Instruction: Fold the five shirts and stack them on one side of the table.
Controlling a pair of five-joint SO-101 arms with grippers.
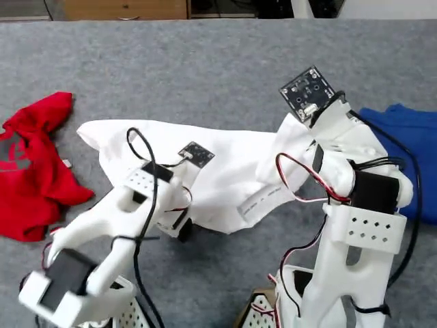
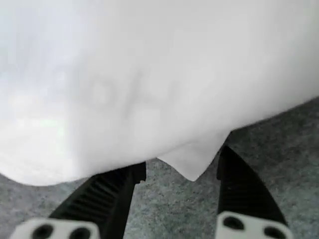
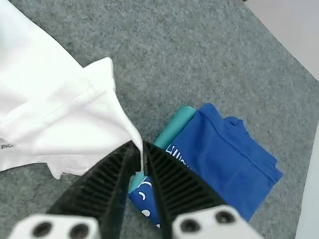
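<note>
A white shirt lies spread and rumpled across the middle of the grey table. My right gripper is shut on a pinch of its fabric, holding that edge up off the table. My left gripper stands open at the shirt's near hem, low over the table. A corner of the hem hangs between its fingers. In the high view the left arm's gripper sits at the shirt's front edge.
A crumpled red shirt lies at the table's left side. A folded blue shirt rests on a teal one at the right, also seen as a blue shirt from above. Bare grey felt runs along the far side.
</note>
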